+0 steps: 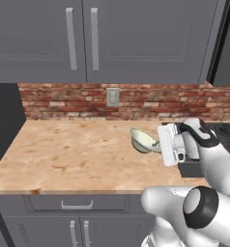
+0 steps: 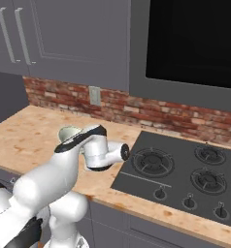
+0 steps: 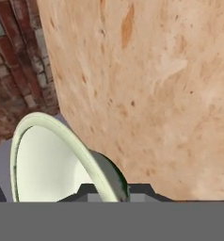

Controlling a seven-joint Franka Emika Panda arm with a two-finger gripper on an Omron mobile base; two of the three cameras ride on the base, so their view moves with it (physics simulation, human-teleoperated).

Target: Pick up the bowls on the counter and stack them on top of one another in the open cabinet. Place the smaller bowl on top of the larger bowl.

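Observation:
My gripper [image 1: 157,144] is shut on the rim of the smaller bowl [image 1: 143,139], a pale greenish-white bowl with a cream inside. It hangs tilted above the tan counter [image 1: 73,154], with its opening facing up and sideways. In the hand view the smaller bowl [image 3: 45,160] sits on edge at the lower left, its rim pinched between the dark fingertips [image 3: 115,187]. From the right base view the smaller bowl [image 2: 69,132] peeks out behind my forearm. The larger bowl and the open cabinet's shelf are out of view.
Closed grey twin-door cabinets [image 1: 83,38] hang above a red brick backsplash [image 1: 64,103] with a wall outlet [image 1: 112,97]. A black stove top [image 2: 185,174] lies to the right of the counter. A dark grey panel [image 1: 3,120] borders the counter's left end.

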